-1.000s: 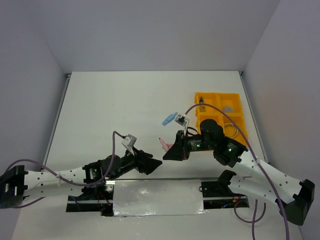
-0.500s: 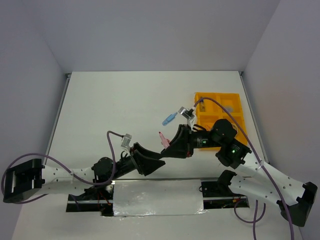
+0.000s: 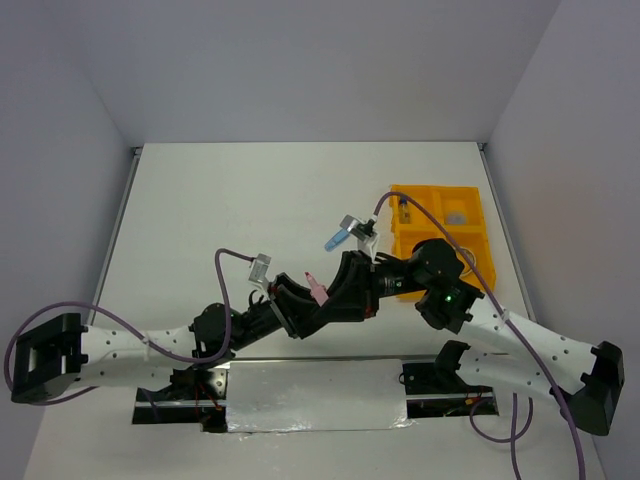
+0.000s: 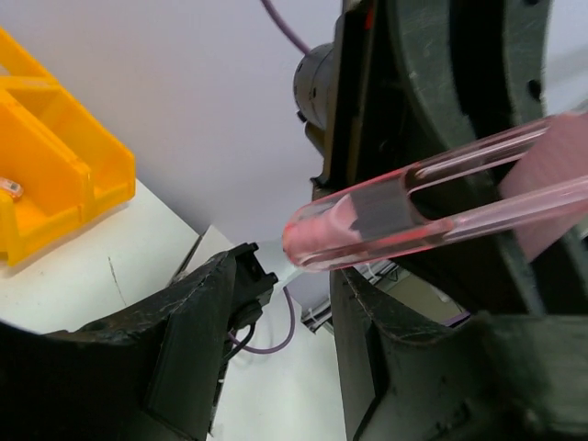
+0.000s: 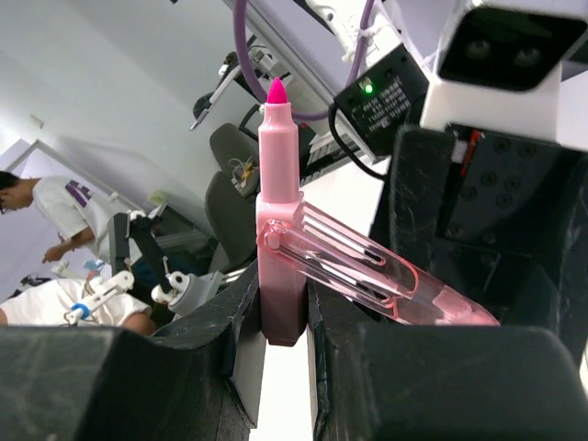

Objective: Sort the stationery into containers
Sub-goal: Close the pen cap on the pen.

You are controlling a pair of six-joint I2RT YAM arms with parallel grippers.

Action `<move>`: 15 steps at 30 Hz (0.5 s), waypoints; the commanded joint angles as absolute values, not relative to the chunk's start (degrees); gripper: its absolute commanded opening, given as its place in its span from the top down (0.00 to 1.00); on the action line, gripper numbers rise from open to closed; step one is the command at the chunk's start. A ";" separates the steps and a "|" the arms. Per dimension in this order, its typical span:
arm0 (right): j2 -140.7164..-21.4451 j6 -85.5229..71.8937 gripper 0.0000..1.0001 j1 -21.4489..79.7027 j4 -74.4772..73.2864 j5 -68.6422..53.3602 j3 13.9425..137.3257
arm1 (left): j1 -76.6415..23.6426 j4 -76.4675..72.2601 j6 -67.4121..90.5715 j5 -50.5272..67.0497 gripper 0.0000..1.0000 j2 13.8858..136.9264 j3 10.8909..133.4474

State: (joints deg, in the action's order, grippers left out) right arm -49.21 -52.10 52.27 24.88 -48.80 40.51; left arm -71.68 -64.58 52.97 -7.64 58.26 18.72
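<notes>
Standing upright with its bare tip up, the pink marker (image 5: 278, 248) is pinched low on its barrel by the right gripper (image 5: 280, 308). It is held aloft over the table (image 3: 220, 200), toward the middle of the near edge. Clear pink cap (image 5: 367, 276) slants across the barrel. Left gripper (image 4: 294, 303) faces it, jaws partway apart at the cap's rounded end; contact unclear. Yellow-orange tray (image 3: 470, 192) sits along the right edge. Small blue item (image 3: 338, 240) lies near the tray, to its left.

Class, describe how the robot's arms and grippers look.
The left arm and right arm: white links, black joints. The left gripper and right gripper: black fingers. Purple cables reach grey wrist cameras; a green light dots the right arm.
</notes>
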 commanded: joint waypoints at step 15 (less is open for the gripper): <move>-50.36 -49.93 1.00 57.04 28.13 -48.17 34.72 | -71.46 -53.97 42.80 -16.44 0.20 43.07 18.11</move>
State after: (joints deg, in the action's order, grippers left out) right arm -49.78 -51.55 56.18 26.98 -48.77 35.24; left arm -71.64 -54.22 45.93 -15.07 44.10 17.32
